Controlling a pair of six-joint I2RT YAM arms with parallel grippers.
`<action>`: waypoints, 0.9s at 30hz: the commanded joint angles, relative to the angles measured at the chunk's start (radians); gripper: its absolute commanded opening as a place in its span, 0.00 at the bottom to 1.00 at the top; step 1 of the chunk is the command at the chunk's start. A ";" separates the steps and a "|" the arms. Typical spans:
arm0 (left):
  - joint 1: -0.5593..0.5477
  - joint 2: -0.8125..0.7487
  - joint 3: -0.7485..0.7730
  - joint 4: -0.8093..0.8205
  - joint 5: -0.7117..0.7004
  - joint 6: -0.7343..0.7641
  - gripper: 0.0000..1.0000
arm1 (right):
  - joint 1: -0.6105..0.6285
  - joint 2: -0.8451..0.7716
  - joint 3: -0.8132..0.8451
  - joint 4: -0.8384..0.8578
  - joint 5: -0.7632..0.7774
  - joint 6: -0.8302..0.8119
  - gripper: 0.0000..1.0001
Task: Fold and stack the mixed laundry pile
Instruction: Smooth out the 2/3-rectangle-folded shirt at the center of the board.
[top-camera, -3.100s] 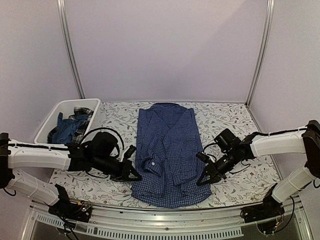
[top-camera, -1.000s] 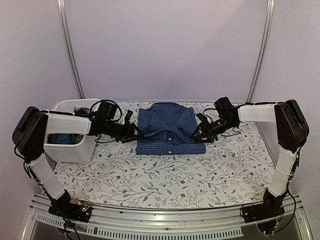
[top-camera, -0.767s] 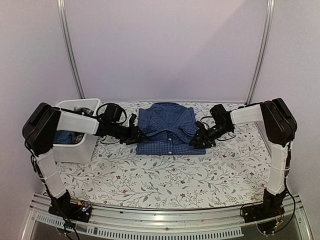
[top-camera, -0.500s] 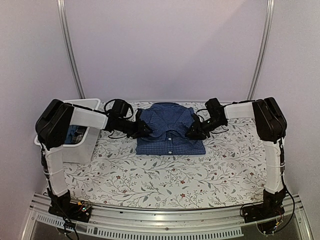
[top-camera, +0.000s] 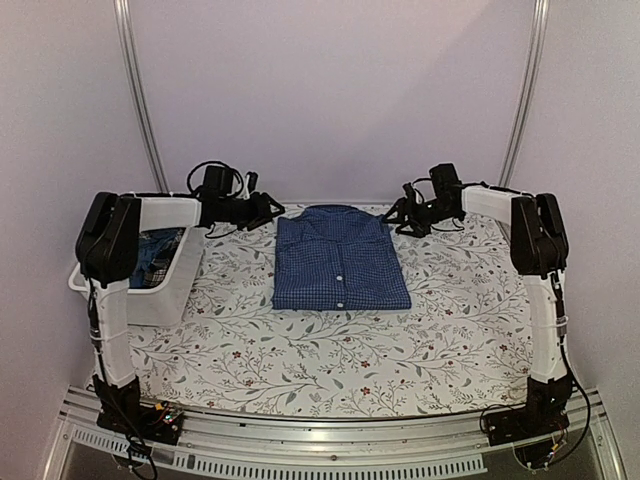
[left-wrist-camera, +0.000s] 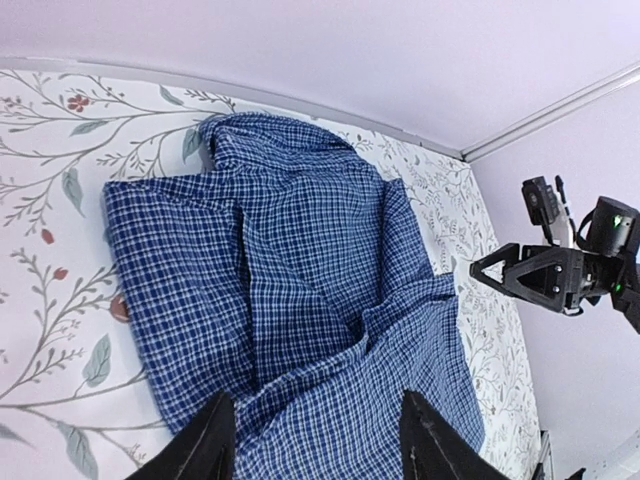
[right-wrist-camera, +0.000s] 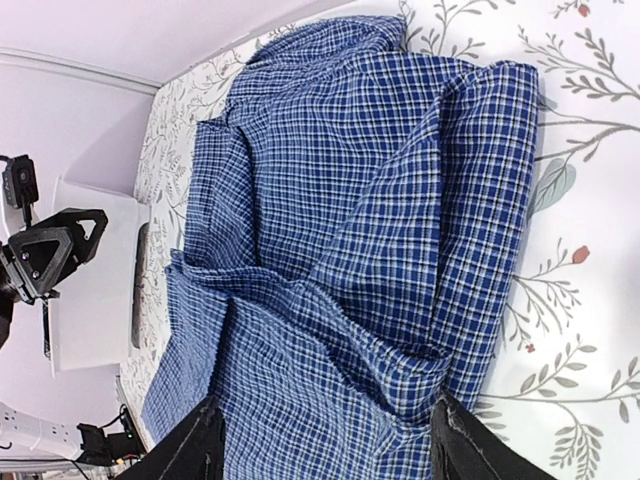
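So the blue-and-white checked shirt (top-camera: 340, 258) is lying folded into a neat rectangle on the far middle of the bench (top-camera: 330, 350), collar end toward the back wall, button strip facing up, flat on the floral tablecloth (top-camera: 460, 300). My left pincer (top-camera: 272, 208) is sitting just off the shirt's far left corner and my right pincer (top-camera: 392, 214) just off the far right corner, so the shirt is basically between the two of them. Both are released: in the left wrist view my fingers (left-wrist-camera: 205, 445) stand apart with nothing pinched, only the shirt spread out beyond them, and it's the same on the right, where my fingers (right-wrist-camera: 195, 450) are spread wide over the checked cloth. From above neither one looks like it's touching the fabric, though it's close. The folds look a bit lumpy near the collar in the wrist views, with layers overlapping. Over on the left edge is the white tub (top-camera: 150, 300) with some dark blue cloth (top-camera: 148, 262) and a bit of plaid in it, partly hidden behind my left arm
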 joint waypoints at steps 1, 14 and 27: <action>-0.009 -0.174 -0.140 -0.023 -0.004 0.088 0.56 | 0.015 -0.158 -0.080 -0.004 -0.019 -0.039 0.68; -0.229 -0.241 -0.337 0.050 0.212 0.051 0.53 | 0.179 -0.195 -0.306 0.044 -0.270 -0.070 0.58; -0.255 -0.072 -0.681 0.346 0.298 -0.116 0.55 | 0.182 -0.061 -0.667 0.231 -0.386 0.004 0.58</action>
